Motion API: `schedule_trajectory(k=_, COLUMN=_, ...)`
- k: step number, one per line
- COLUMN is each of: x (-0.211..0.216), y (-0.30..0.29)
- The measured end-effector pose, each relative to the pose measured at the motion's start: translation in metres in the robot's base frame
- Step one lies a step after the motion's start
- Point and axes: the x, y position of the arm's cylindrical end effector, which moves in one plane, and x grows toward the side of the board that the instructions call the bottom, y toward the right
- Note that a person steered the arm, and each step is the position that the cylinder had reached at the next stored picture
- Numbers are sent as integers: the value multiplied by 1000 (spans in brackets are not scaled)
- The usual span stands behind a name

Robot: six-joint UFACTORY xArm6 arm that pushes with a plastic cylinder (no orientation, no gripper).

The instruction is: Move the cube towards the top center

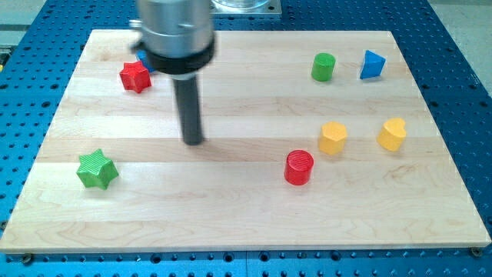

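Note:
A blue block (143, 61) peeks out at the view's upper left, just above the red star (135, 76). The arm's body hides most of it, so I cannot make out its shape. My tip (193, 141) rests on the board left of centre. It is below and to the right of the red star and the blue block, and touches neither. The green star (97, 169) lies to the tip's lower left.
A green cylinder (324, 67) and a blue triangular block (372, 65) sit at the upper right. A yellow hexagon-like block (333, 138), a yellow heart (392, 134) and a red cylinder (299, 168) sit at the right. The wooden board (246, 223) ends on a blue perforated table.

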Motion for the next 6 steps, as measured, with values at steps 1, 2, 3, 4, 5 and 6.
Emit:
schedule_trajectory(k=1, x=-9, y=-106)
schedule_trajectory(k=2, x=-64, y=-159)
schedule_trajectory(k=3, x=-126, y=-147)
schedule_trajectory(k=4, x=-163, y=-98)
schedule_trajectory(k=5, x=-172, y=-23)
schedule_trajectory(k=6, x=-176, y=41)
